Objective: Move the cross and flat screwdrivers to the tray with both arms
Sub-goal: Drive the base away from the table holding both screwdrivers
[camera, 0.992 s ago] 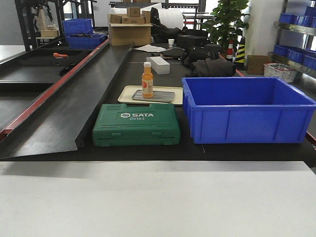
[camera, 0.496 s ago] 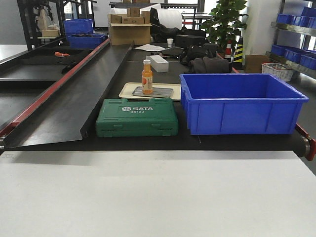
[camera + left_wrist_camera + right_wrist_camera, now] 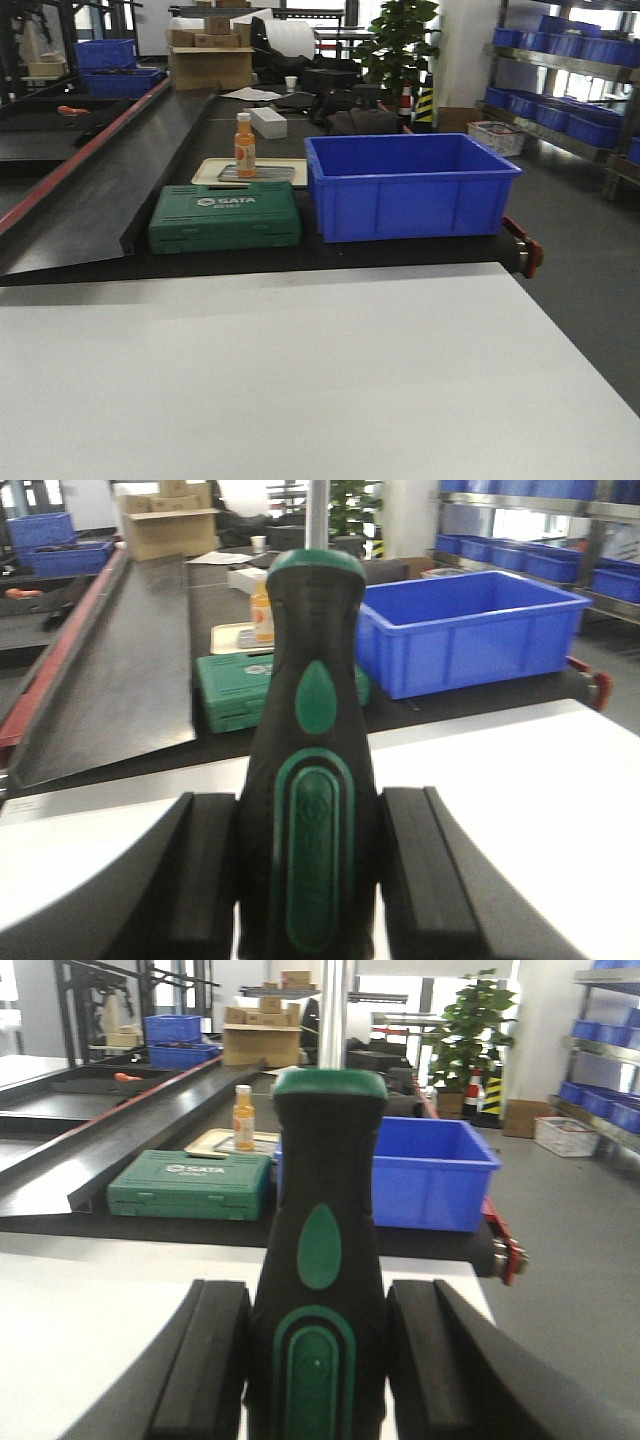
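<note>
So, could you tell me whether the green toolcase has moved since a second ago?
No: the green toolcase still sits beside the blue bin, in front of the cream tray; only the view shifted.

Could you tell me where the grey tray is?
Front view: the grey tray lies on the cream tray, behind the green case, left of the blue bin.

Green case (image 3: 225, 215) lid reads "SATA" — smaller line beneath probably digits, illegible.

Two screwdrivers (image 3: 305, 810) (image 3: 320, 1260), one green case (image 3: 226, 215), one orange bottle (image 3: 244, 145), one large blue bin (image 3: 410, 190), one cream tray (image 3: 203, 175), one grey tray (image 3: 275, 174).
</note>
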### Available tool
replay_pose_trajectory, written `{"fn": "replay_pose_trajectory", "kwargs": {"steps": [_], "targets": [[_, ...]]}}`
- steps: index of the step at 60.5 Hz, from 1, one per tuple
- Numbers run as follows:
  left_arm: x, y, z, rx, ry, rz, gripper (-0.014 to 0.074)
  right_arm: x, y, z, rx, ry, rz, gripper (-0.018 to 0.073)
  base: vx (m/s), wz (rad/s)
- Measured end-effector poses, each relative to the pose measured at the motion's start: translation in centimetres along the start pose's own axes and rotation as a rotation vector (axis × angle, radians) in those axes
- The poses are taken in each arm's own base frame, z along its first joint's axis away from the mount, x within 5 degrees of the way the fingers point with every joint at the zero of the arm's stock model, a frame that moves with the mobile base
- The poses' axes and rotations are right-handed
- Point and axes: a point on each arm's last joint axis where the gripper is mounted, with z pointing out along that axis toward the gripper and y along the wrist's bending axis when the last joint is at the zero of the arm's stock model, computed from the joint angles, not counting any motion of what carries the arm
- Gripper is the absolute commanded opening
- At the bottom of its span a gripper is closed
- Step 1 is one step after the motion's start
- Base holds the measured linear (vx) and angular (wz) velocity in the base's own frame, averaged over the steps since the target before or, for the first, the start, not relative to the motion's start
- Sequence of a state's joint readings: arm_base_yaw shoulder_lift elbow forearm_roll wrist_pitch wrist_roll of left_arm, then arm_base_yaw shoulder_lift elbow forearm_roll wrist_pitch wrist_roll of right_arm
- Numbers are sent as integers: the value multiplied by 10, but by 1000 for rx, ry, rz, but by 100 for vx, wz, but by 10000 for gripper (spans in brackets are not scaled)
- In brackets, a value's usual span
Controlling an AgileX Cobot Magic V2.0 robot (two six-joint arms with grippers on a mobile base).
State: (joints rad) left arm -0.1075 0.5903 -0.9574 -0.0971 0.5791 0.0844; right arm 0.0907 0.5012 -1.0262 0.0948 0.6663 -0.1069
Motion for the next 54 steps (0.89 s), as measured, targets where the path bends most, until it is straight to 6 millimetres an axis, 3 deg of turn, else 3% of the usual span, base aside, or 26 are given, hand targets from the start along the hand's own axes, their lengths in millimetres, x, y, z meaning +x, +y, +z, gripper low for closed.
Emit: {"fn": "replay_pose_trajectory", "kwargs": {"steps": [54], "targets": [[0, 0, 0, 0, 3, 0, 3, 0, 0, 0, 0, 0, 0, -8, -21, -47]]}}
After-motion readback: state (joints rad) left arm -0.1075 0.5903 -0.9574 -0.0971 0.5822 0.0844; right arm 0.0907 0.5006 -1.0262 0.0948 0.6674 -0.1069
